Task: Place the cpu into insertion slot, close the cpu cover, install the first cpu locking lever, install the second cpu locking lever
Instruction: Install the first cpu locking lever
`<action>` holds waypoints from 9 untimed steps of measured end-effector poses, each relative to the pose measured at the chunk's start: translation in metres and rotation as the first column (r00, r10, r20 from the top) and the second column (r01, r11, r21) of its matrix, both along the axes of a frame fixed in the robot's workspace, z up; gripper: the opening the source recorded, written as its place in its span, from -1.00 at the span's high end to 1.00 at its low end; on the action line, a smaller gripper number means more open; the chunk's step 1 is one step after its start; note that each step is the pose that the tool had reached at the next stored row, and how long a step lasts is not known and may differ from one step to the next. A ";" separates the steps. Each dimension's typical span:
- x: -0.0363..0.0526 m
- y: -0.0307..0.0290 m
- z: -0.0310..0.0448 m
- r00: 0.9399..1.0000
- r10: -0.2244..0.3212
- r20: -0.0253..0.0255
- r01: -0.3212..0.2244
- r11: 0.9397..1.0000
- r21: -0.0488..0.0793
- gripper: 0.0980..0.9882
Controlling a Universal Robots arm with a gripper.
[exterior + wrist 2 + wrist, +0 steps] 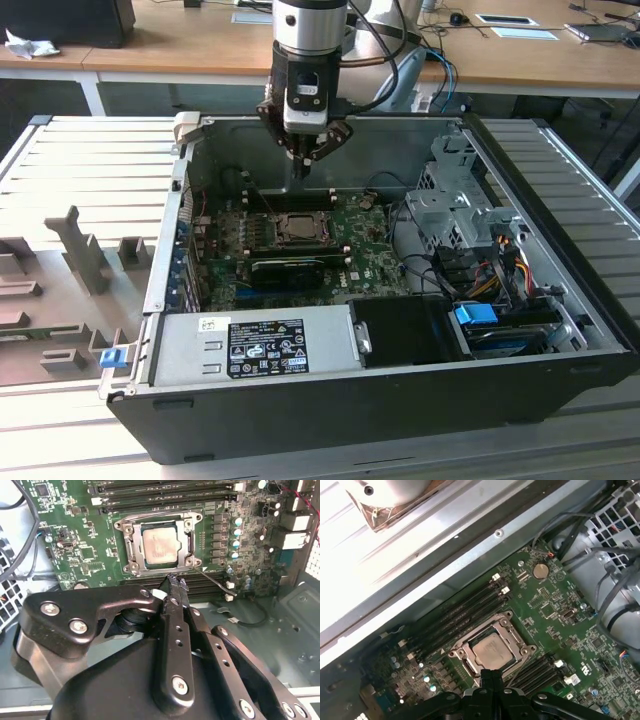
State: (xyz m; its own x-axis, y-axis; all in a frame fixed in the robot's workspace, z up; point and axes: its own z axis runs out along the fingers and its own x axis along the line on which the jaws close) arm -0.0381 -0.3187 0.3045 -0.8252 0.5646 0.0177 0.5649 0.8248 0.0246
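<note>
just off the slot's (131, 550) edge, my gripper (172, 582) hangs pinched together, empty; a thin lever (215, 583) angles away beside it.

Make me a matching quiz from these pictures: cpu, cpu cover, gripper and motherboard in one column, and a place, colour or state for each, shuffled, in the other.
1 cpu
2 cpu cover
3 gripper
4 motherboard

A green
B poised above the board
C pale silver-grey square
D shut down around the cpu

Pairs: 1-C, 2-D, 3-B, 4-A
</note>
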 end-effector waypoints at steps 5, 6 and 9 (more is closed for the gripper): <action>0.0000 0.0000 0.0000 0.999 0.047 0.000 -0.047 0.999 0.000 0.98; 0.0000 0.0000 0.0000 0.998 0.056 0.000 -0.056 0.998 0.000 0.98; 0.0000 0.0000 0.0000 0.996 0.086 0.000 -0.086 0.996 0.000 0.98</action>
